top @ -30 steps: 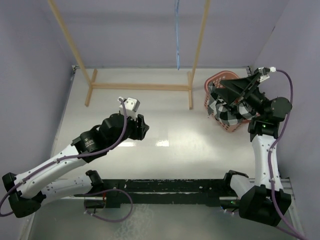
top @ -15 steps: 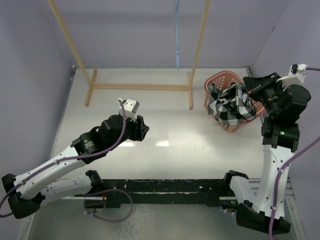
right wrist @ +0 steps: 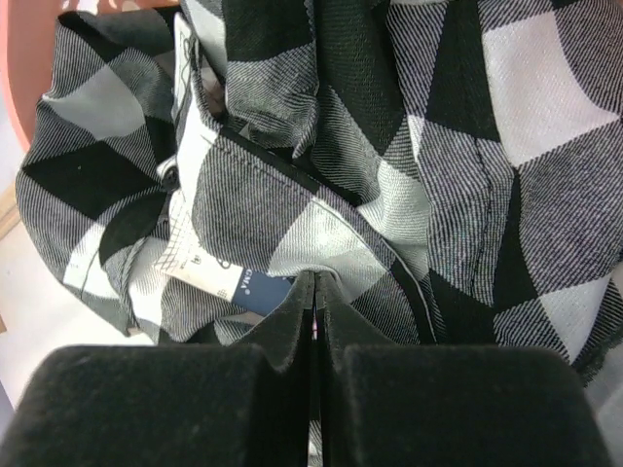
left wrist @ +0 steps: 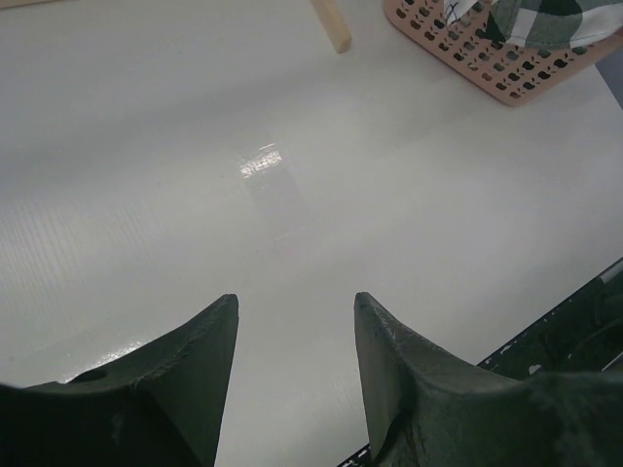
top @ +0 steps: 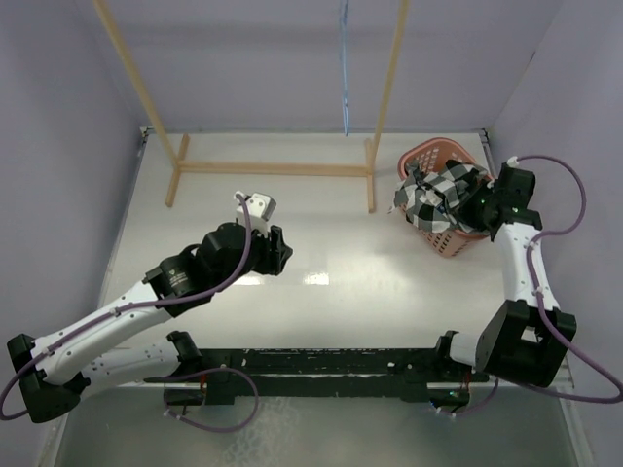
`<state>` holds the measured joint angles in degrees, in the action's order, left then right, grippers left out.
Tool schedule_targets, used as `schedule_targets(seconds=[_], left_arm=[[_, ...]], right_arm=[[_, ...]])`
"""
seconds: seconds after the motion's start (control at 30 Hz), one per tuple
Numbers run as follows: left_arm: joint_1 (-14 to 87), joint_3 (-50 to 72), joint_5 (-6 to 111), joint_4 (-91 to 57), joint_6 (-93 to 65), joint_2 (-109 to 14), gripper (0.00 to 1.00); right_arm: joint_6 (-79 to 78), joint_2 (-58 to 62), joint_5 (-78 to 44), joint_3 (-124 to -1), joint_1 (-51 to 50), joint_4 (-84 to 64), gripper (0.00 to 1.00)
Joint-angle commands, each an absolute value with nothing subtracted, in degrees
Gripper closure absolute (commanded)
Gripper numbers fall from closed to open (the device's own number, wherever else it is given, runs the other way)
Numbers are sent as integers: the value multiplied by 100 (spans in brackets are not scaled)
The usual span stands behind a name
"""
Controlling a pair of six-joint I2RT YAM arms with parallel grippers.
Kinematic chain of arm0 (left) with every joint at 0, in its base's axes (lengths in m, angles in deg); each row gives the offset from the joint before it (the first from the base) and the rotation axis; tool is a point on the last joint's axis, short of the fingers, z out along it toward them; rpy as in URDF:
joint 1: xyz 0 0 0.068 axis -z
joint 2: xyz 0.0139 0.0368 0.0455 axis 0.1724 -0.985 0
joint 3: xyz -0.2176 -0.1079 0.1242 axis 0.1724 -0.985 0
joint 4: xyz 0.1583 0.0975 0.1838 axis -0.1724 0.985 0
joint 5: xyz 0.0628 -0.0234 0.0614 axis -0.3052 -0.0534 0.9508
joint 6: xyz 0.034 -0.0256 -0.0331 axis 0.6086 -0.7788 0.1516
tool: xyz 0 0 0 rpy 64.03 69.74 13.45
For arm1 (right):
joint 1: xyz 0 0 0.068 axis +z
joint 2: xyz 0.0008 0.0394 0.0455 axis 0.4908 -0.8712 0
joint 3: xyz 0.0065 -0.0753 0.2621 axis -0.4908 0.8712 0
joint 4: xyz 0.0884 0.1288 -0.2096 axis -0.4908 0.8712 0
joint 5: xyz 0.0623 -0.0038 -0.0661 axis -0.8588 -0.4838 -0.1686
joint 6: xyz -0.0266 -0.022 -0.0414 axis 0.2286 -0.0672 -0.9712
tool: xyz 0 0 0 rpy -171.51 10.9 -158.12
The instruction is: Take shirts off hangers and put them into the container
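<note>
Tucking looks like the step in hand: on the glossy white worktop (top: pixel 321 292), the pink lattice basket (top: pixel 446 247) holds the floppy woven checked shirt (top: pixel 438 199), heaped and spilling over its rim (push it inward gently). The right tool (right wrist: pixel 313 287) is closed at the cloth; the left tool (left wrist: pixel 292 331) hangs open, empty.

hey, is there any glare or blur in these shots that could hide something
Top external view: two small glare patches on the table, otherwise evenly lit and sharp. Left wrist view: a similar bright streak on the table, with the left gripper dark at the bottom edge. Right wrist view: no glare; the shirt weave is crisp, and the right gripper is a near-featureless black mass.
</note>
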<state>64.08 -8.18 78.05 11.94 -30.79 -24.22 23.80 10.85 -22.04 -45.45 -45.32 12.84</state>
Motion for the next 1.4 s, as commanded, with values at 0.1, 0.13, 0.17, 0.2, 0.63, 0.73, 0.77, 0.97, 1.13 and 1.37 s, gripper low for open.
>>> schedule_targets(seconds=[0.1, 0.13, 0.17, 0.2, 0.63, 0.73, 0.77, 0.97, 1.13, 1.37], left_arm=[[6426, -660, 7909, 1167, -2999, -2242, 45], [6431, -662, 7907, 1167, -2998, -2252, 45], [6432, -658, 7907, 1175, -2995, -2262, 46], [6424, -653, 7895, 1181, -2992, -2279, 46], [6433, -512, 7985, 1255, -2890, -2289, 45], [6432, -476, 8072, 1259, -2880, -2349, 45], [6433, -463, 8115, 1262, -2878, -2375, 45], [6428, -312, 8844, 1435, -3325, -2497, 42], [6428, -92, 9461, 1806, -3823, -2508, 39], [6433, -180, 9772, 1776, -3652, -2218, 38]], right_arm=[[2292, 322, -1904, -4861, -4536, 743, 100], [2291, 149, -1852, -4955, -4532, 762, 100], [2291, 1, -1816, -5004, -4533, 753, 100], [2292, -145, -1774, -5045, -4534, 721, 100], [2323, 168, -1694, -5374, -4427, 578, 100], [2174, 790, -1652, -5651, -4428, 713, 100], [2136, 980, -1651, -5710, -4425, 724, 98], [2009, 2208, -2121, -5712, -4427, 606, 25], [2109, 3509, -2859, -4984, -4427, 130, 0], [2244, 4669, -3339, -4133, -4427, -14, 0]])
